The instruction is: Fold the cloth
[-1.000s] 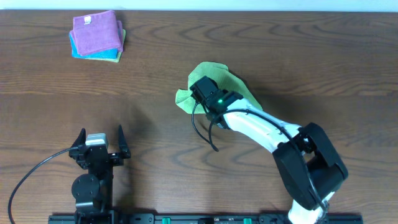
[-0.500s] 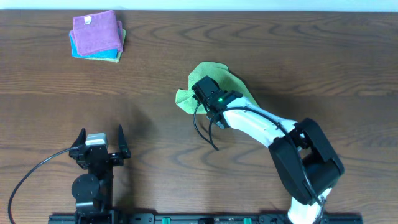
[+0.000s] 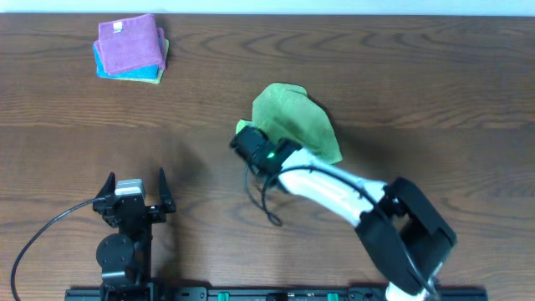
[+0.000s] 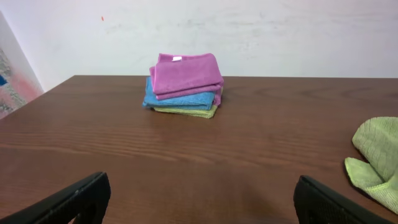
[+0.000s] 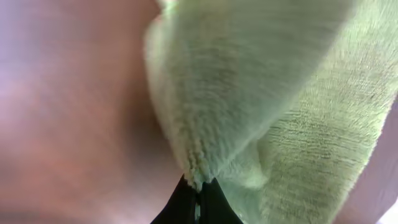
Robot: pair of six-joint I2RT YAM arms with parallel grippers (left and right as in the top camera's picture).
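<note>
The light lime-green cloth [image 3: 292,121] lies crumpled in the middle of the table. It also shows at the right edge of the left wrist view [image 4: 376,155]. My right gripper [image 3: 247,140] is at the cloth's left edge and is shut on a pinch of the cloth [image 5: 249,106], which fills the right wrist view; the fingertips [image 5: 198,190] clamp its hem. My left gripper [image 3: 134,188] is open and empty near the table's front left, far from the cloth. Its fingertips [image 4: 199,196] frame bare table. A white tag shows on the purple cloth.
A stack of folded cloths, purple [image 3: 128,38] on top of blue and green ones, sits at the back left; it also shows in the left wrist view [image 4: 185,84]. A black cable [image 3: 266,196] hangs from the right arm.
My right gripper has moved left and toward the front, pulling the cloth's left edge with it. The left arm has not moved.
</note>
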